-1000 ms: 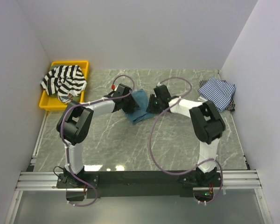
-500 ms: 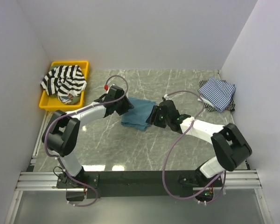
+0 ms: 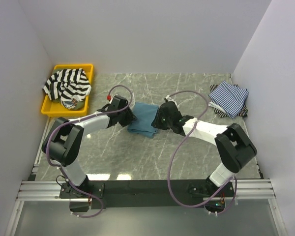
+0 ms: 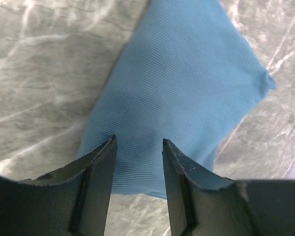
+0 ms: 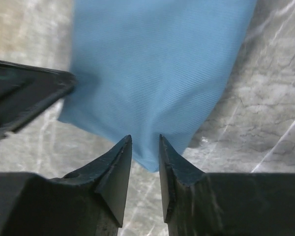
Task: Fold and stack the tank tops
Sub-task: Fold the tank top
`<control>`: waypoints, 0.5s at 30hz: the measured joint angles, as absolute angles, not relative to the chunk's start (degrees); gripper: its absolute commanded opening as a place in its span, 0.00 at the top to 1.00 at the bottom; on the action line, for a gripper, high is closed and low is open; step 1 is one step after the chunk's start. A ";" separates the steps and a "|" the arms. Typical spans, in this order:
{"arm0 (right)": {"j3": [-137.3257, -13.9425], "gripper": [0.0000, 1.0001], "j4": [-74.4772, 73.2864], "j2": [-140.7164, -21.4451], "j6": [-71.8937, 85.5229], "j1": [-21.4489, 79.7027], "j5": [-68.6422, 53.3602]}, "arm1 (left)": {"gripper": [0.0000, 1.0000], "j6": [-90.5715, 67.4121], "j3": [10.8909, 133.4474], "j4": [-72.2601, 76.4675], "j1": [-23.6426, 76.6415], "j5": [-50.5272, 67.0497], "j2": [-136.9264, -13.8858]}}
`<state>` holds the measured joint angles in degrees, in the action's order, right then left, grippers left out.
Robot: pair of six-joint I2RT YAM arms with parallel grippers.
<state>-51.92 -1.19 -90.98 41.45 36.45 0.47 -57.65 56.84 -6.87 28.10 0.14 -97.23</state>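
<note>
Bench (image 3: 137, 152) from above: the teal-blue tank top (image 3: 143, 118) lies folded at centre, with the left end effector (image 3: 129, 117) at its 9 o'clock and the right end effector (image 3: 158, 120) at 3. Left wrist: fingers partly open over the cloth's edge, gripping nothing. Right wrist: fingers narrowly apart at a corner, and I can't tell if they pinch.

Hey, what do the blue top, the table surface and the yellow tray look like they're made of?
Blue top: soft ribbed knit, matte; fine ribs show.
Table: marble-look, polished; grey veining, reflections; possibly laminate.
Yellow tray: likely plastic; smooth, uniform rim.
</note>
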 measured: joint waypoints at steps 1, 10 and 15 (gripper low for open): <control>-51.92 0.66 -1.23 -91.72 41.43 36.56 0.43 | 0.53 -57.65 56.58 -6.74 27.94 0.16 -97.32; -45.19 0.85 0.86 -94.94 42.22 36.77 -0.19 | 0.54 -57.67 54.65 -4.62 27.46 0.78 -97.38; -40.86 0.87 4.51 -92.36 43.53 36.77 -0.38 | 0.54 -57.71 53.67 -3.16 27.46 1.83 -97.38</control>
<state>-40.86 4.51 -92.36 43.53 36.77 -0.38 -57.71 53.67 -3.16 27.46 1.83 -97.38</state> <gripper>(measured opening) 0.145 0.460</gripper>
